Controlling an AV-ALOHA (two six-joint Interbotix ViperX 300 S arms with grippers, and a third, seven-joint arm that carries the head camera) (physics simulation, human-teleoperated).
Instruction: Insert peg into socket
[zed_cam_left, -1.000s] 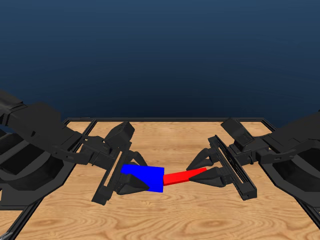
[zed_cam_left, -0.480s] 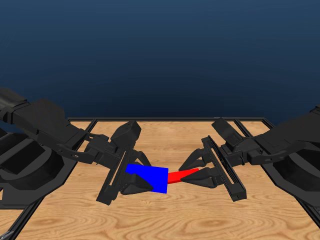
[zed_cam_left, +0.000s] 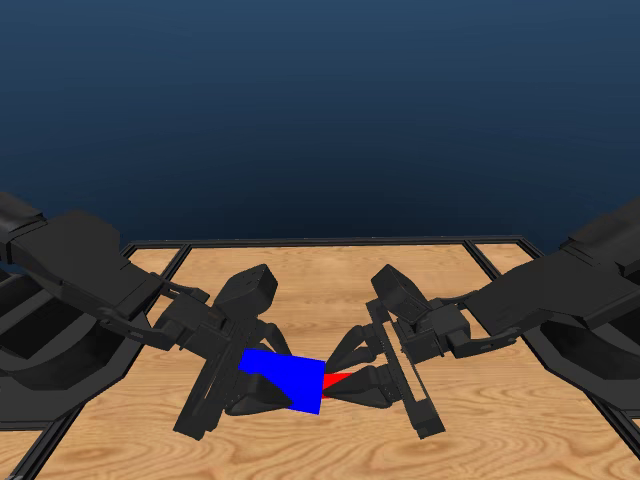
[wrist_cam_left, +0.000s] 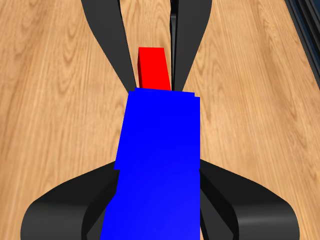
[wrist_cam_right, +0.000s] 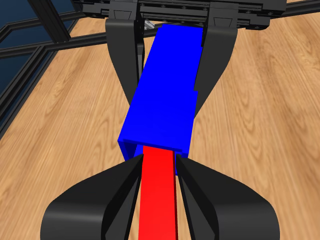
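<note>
The blue socket (zed_cam_left: 283, 379) hangs above the table's middle, with my left gripper (zed_cam_left: 262, 384) shut on it. The red peg (zed_cam_left: 336, 380) shows only as a short stub at the socket's open end; most of its length is hidden inside the block. My right gripper (zed_cam_left: 352, 372) is shut on the peg, its fingertips nearly touching the socket's end. In the right wrist view the peg (wrist_cam_right: 158, 192) runs between my jaws into the hollow mouth of the socket (wrist_cam_right: 162, 90). In the left wrist view the socket (wrist_cam_left: 155, 165) fills the space between my jaws and the peg (wrist_cam_left: 153, 69) sticks out beyond it.
The wooden table (zed_cam_left: 330, 280) lies below both grippers, framed by a black rail (zed_cam_left: 320, 242) at the back. Both black arms reach in from the sides and meet near the middle.
The right gripper has moved left toward the socket and the peg has slid deeper in, leaving only a short red stub. The head camera has also shifted.
</note>
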